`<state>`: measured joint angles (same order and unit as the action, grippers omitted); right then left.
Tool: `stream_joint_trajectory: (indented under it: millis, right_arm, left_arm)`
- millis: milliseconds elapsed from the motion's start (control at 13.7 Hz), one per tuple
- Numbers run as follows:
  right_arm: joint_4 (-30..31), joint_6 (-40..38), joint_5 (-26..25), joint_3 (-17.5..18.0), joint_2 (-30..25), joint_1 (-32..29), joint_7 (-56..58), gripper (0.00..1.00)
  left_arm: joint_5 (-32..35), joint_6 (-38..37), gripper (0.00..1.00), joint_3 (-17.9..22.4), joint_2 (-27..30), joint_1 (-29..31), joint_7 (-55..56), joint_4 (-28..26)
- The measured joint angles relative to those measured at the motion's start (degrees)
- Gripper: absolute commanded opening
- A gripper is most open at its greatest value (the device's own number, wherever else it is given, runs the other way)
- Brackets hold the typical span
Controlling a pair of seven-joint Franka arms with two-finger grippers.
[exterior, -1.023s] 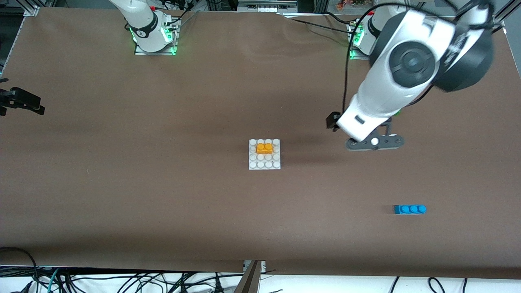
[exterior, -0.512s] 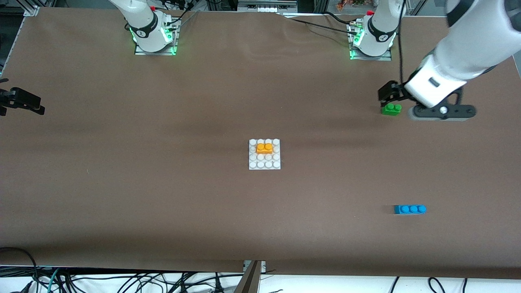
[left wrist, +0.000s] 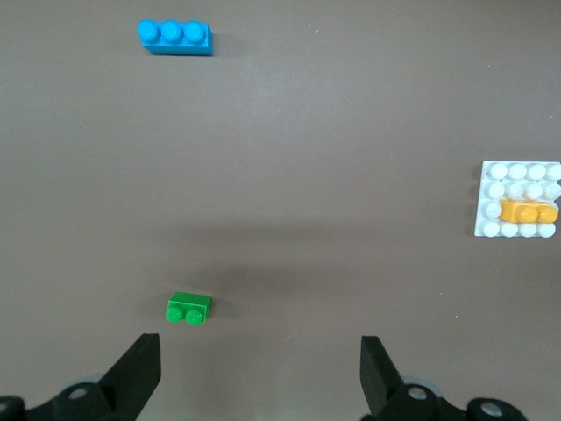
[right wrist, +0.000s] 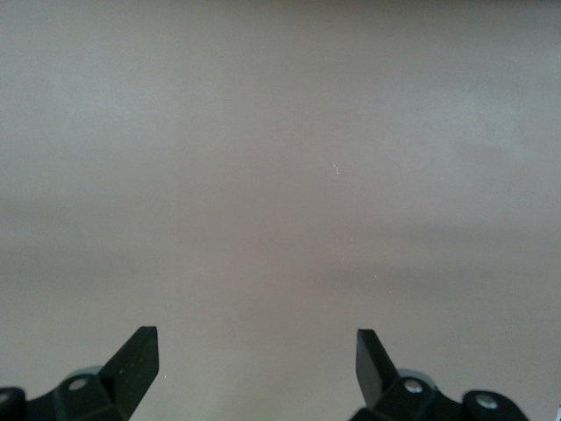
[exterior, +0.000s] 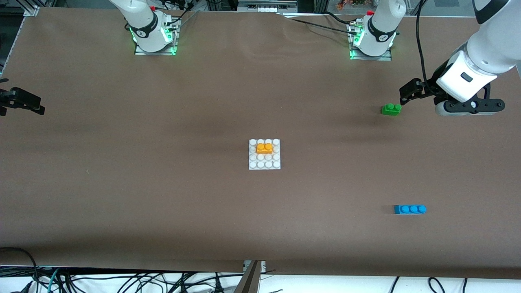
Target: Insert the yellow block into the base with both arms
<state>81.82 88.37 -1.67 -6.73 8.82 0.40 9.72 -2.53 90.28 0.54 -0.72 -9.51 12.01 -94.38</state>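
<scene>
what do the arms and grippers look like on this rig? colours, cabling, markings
Both arms are glossy white shells with black joint bands. The bases glow green on metal plates, with black cables and red connectors behind them. On the left arm a black cable loops to the wrist, above a dark bracket with a white dot. The left gripper and right gripper have matte black, wedge-shaped fingers on black bodies with silver screws.

Yellow block (exterior: 264,148) sits pressed onto white base (exterior: 264,164).
</scene>
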Motion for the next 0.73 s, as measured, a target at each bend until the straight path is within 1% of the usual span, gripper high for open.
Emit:
stream_joint_trajectory:
  millis: [731]
  right_arm:
    - [0.0, 0.0, 0.0, 0.0, 0.0, 0.0, 0.0, 1.0]
  left_arm:
    - [0.0, -0.54, 1.0, 0.06, 0.13, 0.01, 0.02, -0.21]
